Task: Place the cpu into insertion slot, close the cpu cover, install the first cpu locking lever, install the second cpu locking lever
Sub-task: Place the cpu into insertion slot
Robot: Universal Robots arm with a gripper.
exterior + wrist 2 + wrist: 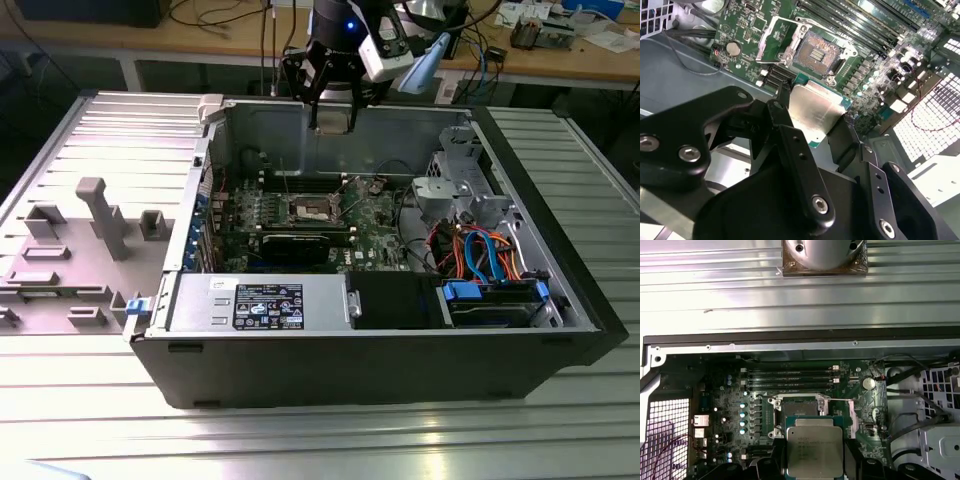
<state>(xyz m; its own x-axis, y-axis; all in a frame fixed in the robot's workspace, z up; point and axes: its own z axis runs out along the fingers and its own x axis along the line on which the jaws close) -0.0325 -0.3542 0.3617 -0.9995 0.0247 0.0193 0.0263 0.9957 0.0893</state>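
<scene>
The hand (334,112) hangs above the far wall of the open computer case (350,365), which lies on its side on the ribbed metal table (300,445). Its two black fingers (790,135) are pinching the cpu (812,114) by opposite edges. In both wrist views the chip's dull silver top faces the camera, with a thin strip of green showing at its rim.

The chip is held in the air, clear of the board and well apart from the insertion slot (818,51). The slot sits bare in the green motherboard (747,20), its grid of contacts exposed. In the exterior view the slot lies around the middle of the board, on the near side of the hand.

The cpu cover (766,39) appears to be swung up and open at one side of the slot, though its angle is hard to judge.

Long memory slots (790,377) run along the far side of the socket, and a coin battery (732,48) sits on the board close by. A long black card (300,243) lies across the board on the socket's near side.

Along the near wall are a grey power supply (260,303) and, toward the exterior view's right, a drive bay with blue parts (490,300). Blue and orange cables (490,255) lie just beyond it. A grey plastic fixture (95,225) rests on the table at the exterior view's left of the case.
</scene>
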